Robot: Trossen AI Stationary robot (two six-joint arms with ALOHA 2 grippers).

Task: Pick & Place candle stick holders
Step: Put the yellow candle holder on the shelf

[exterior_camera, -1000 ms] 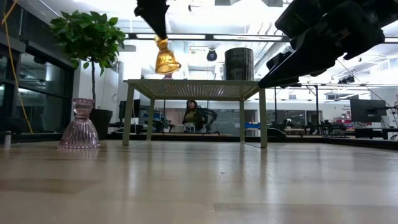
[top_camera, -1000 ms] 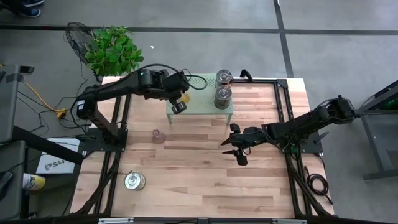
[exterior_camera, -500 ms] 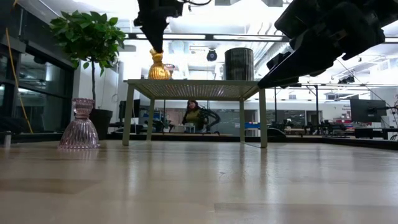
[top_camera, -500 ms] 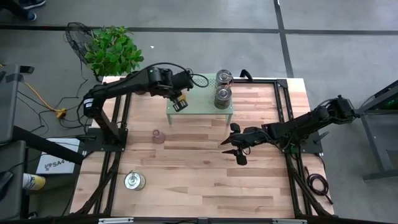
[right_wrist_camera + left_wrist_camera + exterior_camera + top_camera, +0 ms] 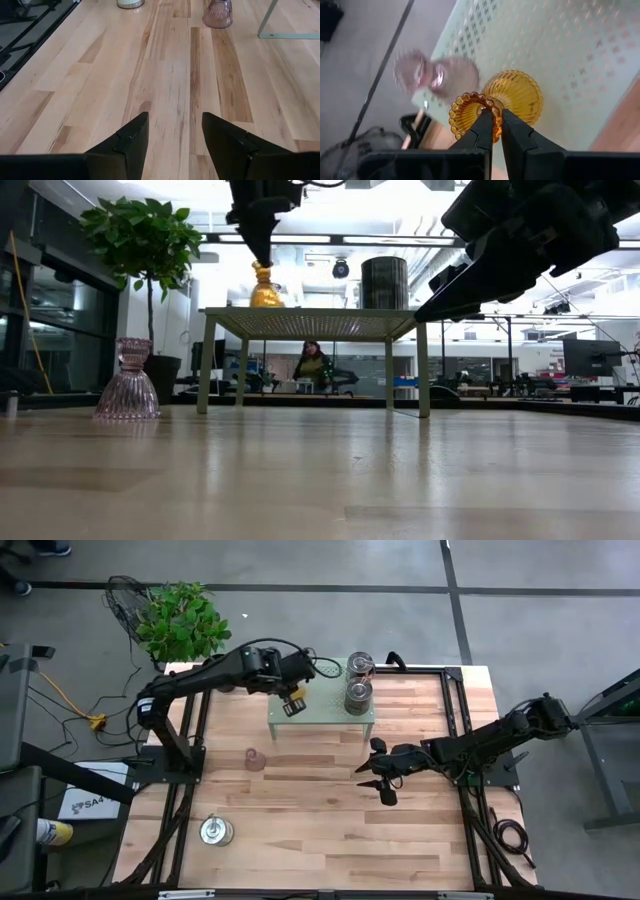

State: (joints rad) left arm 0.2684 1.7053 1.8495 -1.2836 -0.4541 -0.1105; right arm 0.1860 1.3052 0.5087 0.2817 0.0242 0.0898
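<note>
My left gripper [image 5: 292,703] is shut on the amber glass holder [image 5: 514,96] over the left part of a small pale-green mesh shelf [image 5: 322,716]. In the low view the holder [image 5: 265,288] is upright, its base at the shelf top. A pale pink glass holder [image 5: 436,75] stands on the shelf just beyond it. Two silvery holders [image 5: 360,665] [image 5: 357,695] stand on the shelf's right part. Another pink holder [image 5: 255,759] and a silvery one [image 5: 215,831] stand on the wooden table. My right gripper [image 5: 378,776] is open and empty above the table's middle. My left gripper pinches the scalloped rim of the amber holder's narrow top [image 5: 495,131] between its two fingers [image 5: 484,129], only on the rim's near side. The fingers come from above, pointing down. The holder is upright below them, its wide base on or just above the shelf.
A potted plant [image 5: 180,622] stands off the table's far left corner. In the right wrist view the pink holder [image 5: 217,12] and the silvery one [image 5: 130,2] are far ahead across bare wood. A shelf leg [image 5: 267,22] stands at the right.
My left gripper has come down and gone a little toward the table's right edge with the amber holder. The holder hung tilted above the shelf a second ago; it is now upright with its base at the shelf top, in front of the pink holder.
</note>
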